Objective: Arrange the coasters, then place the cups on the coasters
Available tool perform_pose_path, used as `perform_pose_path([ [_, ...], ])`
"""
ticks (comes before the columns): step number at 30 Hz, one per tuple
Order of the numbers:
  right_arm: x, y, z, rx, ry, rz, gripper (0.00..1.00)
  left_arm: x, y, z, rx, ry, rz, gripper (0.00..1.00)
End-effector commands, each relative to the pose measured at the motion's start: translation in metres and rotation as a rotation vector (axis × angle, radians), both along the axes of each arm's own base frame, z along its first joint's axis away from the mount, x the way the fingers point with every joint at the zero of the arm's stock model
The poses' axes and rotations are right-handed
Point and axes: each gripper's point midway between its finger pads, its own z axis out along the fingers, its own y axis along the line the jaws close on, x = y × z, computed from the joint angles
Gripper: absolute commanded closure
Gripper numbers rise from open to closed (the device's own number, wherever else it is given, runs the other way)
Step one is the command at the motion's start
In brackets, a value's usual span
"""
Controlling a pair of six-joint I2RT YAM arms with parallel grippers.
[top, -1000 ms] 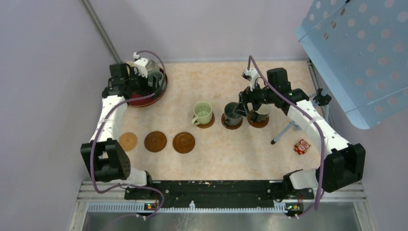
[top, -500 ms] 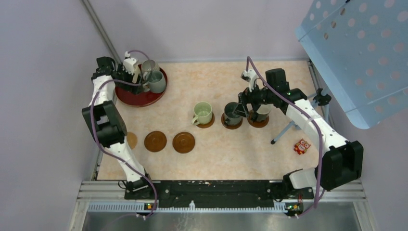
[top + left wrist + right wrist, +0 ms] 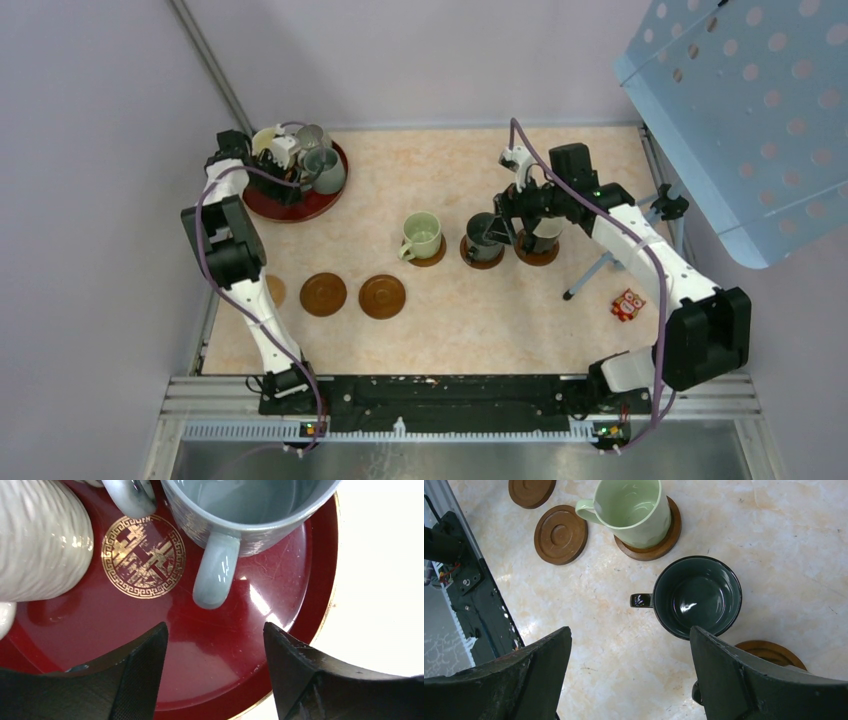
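Left fingers [image 3: 145,670] spread empty over the red tray [image 3: 210,640] by the grey-green cup [image 3: 250,505]; right fingers [image 3: 734,670], well off the tray, released too, above the dark green cup [image 3: 698,596].

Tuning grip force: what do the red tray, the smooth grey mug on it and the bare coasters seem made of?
The red tray: glossy lacquer or plastic, from sharp reflections and scratches. The smooth grey mug: glazed ceramic, even sheen. The bare coasters: likely matte wood, with turned rings.

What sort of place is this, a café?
Probably a robot test bench, not a café: left arm and right arm bolted to a rail, plain walls boxing in the table, a perforated blue panel.
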Motion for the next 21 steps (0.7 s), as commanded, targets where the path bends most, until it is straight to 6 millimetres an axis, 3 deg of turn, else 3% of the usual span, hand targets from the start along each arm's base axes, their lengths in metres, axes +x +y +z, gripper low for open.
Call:
perform_pose_path([
  [1, 0.008, 0.003, 0.014, 0.026, -0.038, 0.014, 0.13, 0.026, -0.006, 0.026, -0.007, -0.128, -0.054, 0.26],
  [7, 0.009, 0.006, 0.013, 0.038, -0.026, 0.019, 0.13, 0.023, -0.02, 0.028, -0.033, -0.13, -0.093, 0.31],
  [14, 0.009, 0.006, 0.017, 0.042, -0.027, 0.021, 0.13, 0.023, -0.03, 0.027, -0.041, -0.12, -0.101, 0.44],
  [21, 0.005, 0.005, 0.02, 0.042, -0.032, 0.018, 0.13, 0.02, -0.025, 0.032, 0.029, -0.095, -0.081, 0.64],
])
